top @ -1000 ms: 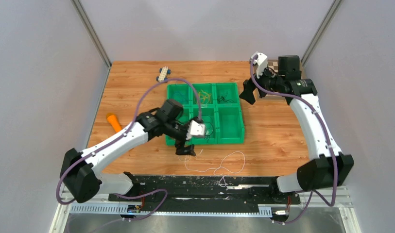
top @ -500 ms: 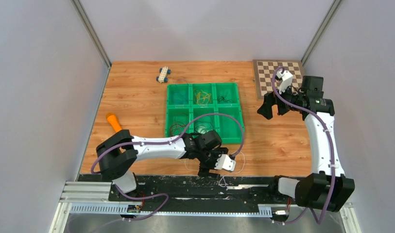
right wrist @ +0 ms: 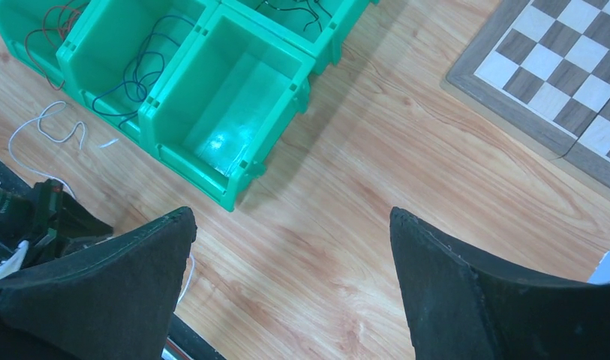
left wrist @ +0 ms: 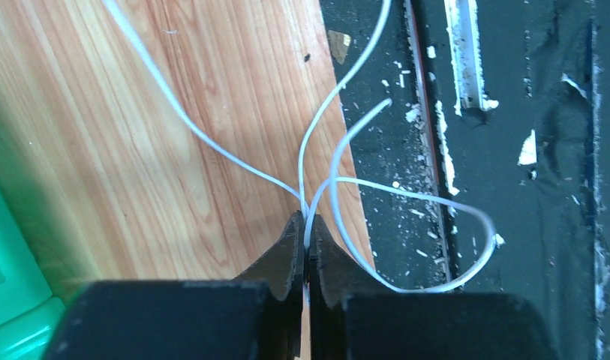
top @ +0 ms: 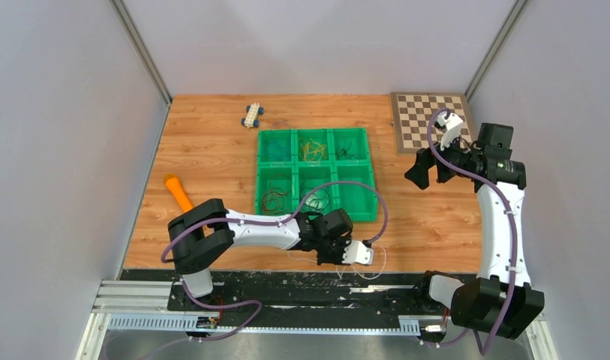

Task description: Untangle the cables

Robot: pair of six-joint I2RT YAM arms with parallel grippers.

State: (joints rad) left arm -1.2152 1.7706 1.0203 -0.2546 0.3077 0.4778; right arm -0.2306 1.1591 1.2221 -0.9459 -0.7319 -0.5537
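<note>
One left hand (left wrist: pixel 307 223) low (pinching cable (left wrist: pixel 204 142)).

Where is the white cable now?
Top view: the white cable lies at the table's near edge, below the green tray, pinched in the left gripper.

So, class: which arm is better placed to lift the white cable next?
Left: the left claw is shut on the white cable at the table's near edge; the right claw hangs open near the chessboard.

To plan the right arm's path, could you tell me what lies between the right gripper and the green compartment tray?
Only bare wooden tabletop separates the right gripper from the green compartment tray, as the top and right wrist views show.
</note>
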